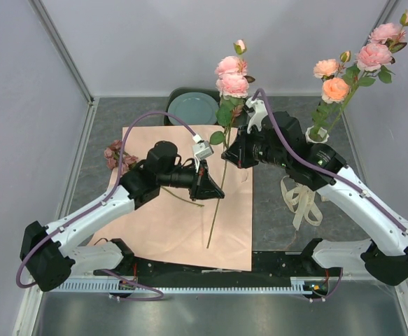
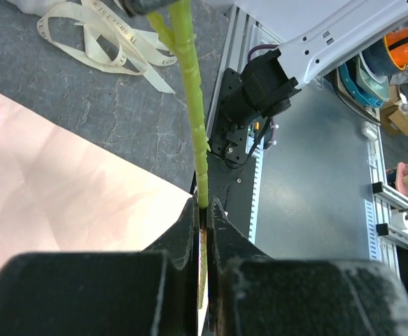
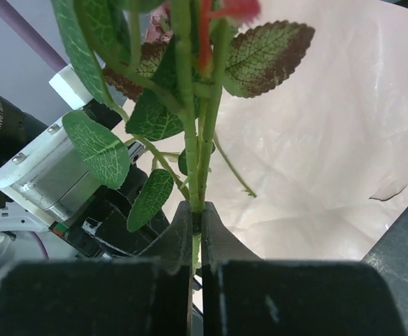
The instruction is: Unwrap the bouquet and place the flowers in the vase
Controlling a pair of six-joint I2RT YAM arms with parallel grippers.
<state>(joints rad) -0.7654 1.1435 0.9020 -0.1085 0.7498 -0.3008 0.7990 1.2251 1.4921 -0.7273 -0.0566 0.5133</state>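
Above the flat paper [image 1: 162,231], both grippers are clamping one rose stem [image 1: 215,210]: the left gripper [image 1: 214,187] is pinching it lower down, the right gripper [image 1: 230,152] just under the leaves. Its long axis is running from near the bases away toward the blooms. The vase [image 1: 318,134] is standing to the right, nearer the right arm, already holding several roses [image 1: 361,59]. One mauve spray [image 1: 116,155] is lying at the paper's left edge.
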